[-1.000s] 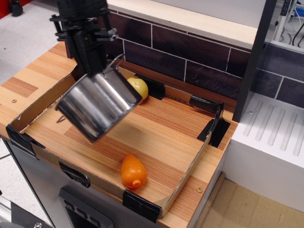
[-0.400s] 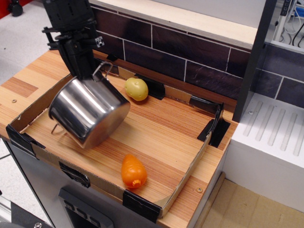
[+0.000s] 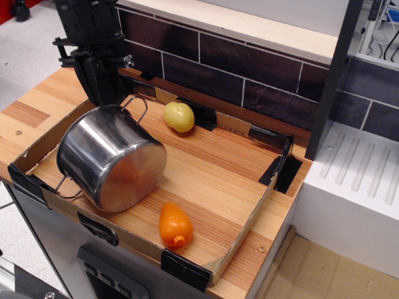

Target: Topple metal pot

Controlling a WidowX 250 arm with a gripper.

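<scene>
Near the worktop's [image 3: 212, 165] left front corner, the shiny stainless-steel metal pot [image 3: 111, 158] lies toppled on its side, round flat bottom facing out, thin wire loop handles showing. Behind it hangs the black gripper [image 3: 103, 93]; whether its jaws are released or clenched cannot be told. Rightward lie a smooth yellow toy potato [image 3: 179, 116] and a glossy orange toy carrot [image 3: 174, 225].

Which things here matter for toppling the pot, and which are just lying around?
Part of the job:
- metal pot, tilted with its base toward the camera
- gripper, above the pot's far rim

Just lying about:
- yellow toy potato
- orange toy carrot
- cardboard tray
</scene>
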